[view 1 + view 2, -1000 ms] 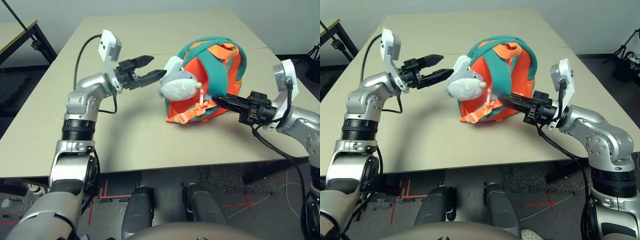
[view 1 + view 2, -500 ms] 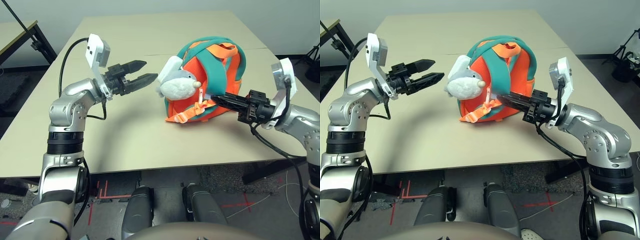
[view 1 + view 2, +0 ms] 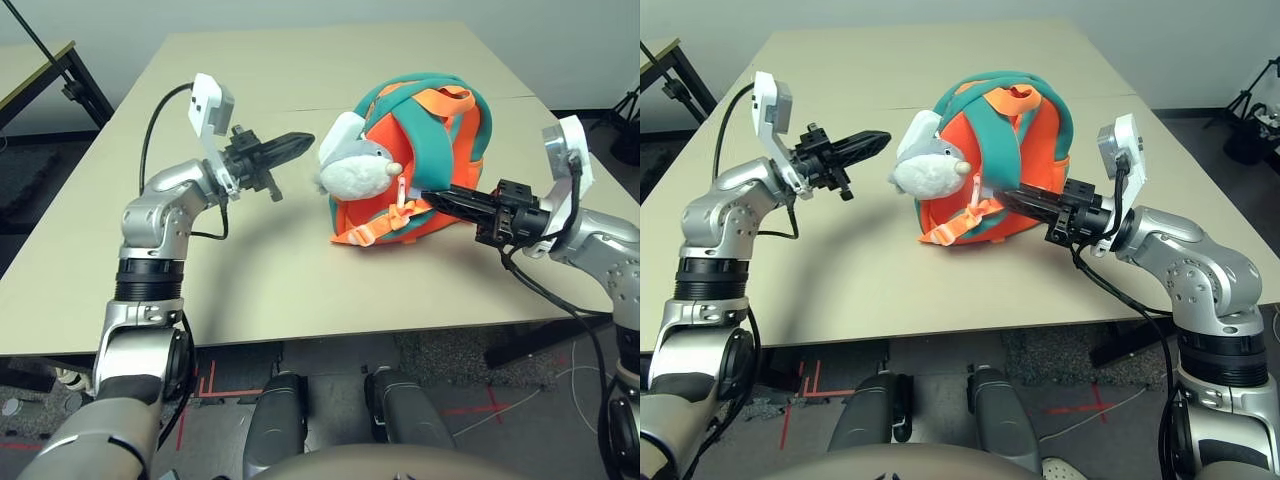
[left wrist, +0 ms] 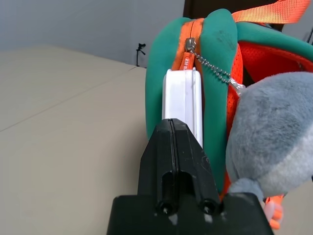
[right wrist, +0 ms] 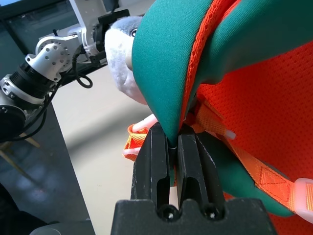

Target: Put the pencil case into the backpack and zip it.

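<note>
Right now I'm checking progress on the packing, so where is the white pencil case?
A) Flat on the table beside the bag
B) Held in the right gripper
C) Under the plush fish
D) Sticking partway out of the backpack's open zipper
D: the left wrist view shows the pencil case standing edge-on in the orange-zippered opening of the backpack, with its near end still outside.

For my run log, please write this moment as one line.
left gripper: shut, empty, pointing at pencil case | pencil case: sticking out of backpack | right gripper: shut on backpack | zipper: open

No readable text, label, brand or number on any surface here.
</note>
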Controlling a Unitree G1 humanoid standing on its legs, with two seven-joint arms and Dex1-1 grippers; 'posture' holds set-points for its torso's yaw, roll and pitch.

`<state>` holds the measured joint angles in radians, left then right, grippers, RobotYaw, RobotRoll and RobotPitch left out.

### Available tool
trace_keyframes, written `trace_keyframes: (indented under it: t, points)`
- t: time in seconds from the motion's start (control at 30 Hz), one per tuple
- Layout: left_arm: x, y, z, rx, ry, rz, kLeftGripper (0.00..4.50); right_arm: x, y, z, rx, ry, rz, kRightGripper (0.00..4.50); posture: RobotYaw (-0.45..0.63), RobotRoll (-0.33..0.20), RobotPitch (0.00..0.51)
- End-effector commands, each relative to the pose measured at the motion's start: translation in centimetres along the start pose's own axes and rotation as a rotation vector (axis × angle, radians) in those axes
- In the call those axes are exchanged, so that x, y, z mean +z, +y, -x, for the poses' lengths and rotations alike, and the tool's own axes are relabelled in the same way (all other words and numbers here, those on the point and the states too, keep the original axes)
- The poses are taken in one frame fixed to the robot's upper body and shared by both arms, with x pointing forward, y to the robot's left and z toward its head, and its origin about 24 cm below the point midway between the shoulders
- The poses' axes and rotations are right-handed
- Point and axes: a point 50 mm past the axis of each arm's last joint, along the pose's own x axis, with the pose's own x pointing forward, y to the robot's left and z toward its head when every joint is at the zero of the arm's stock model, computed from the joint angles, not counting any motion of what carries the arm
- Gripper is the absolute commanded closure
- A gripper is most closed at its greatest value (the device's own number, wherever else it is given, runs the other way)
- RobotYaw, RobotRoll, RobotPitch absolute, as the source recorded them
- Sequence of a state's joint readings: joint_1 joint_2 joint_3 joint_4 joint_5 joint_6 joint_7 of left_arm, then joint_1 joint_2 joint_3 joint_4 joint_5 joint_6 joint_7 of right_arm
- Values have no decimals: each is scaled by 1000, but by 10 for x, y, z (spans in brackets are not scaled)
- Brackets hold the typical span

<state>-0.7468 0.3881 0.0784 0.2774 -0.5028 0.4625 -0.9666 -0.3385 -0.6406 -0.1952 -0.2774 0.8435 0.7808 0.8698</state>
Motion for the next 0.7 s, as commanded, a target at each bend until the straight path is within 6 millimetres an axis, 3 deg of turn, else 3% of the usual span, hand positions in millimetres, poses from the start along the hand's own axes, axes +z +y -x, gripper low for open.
trace_keyframes:
  t: [0.03, 0.23, 0.53, 0.7]
  points:
    - [-6, 1, -9, -28, 10, 17, 4491, 7, 9, -5, 58, -26, 36, 4500, -133, 0, 76]
    - [-12, -1, -20, -60, 9, 47, 4491, 6, 11, -3, 53, -26, 36, 4500, -149, 0, 79]
    - [-36, 4, -37, -22, 118, 87, 4491, 6, 12, -3, 50, -23, 37, 4500, -154, 0, 82]
    - [-42, -6, -51, -62, 149, 87, 4491, 6, 13, -3, 50, -20, 37, 4500, -156, 0, 84]
